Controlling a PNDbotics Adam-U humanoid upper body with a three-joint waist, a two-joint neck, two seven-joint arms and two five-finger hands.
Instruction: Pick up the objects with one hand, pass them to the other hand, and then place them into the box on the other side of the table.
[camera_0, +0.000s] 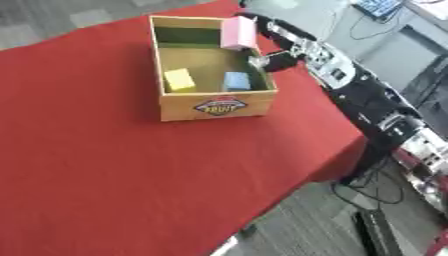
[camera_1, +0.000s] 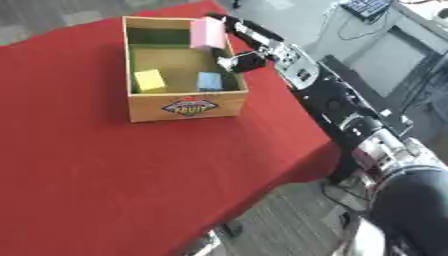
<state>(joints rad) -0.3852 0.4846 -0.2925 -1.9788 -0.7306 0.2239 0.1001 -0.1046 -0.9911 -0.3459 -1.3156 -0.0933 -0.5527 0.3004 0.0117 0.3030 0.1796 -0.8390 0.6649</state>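
Over at the far end of the desk (camera_0: 105, 165), which has a red cloth on it, sits an open wooden box (camera_0: 217, 106) with a fruit logo on its near wall. Right hand (camera_1: 234, 46) comes in from the upper right and it's got a pink block (camera_1: 208, 33) held upright, fingers curled round its far side. The block hangs right over the box's far right corner, above the rim, not down inside.

Inside the box there's a yellow block (camera_0: 179, 79) on the left side of the floor and a light blue block (camera_0: 236, 80) to the right of it, near the right wall. They're close but not touching as far as I can see. Both lie toward the near wall.

Arm is black with silver joints and stretches along the right edge of the desk, out past the cloth, back toward the lower right of the right eye view.

Can't see the left hand in either view. Off the desk on the right there's grey floor with some black cables (camera_0: 372, 187) lying around.
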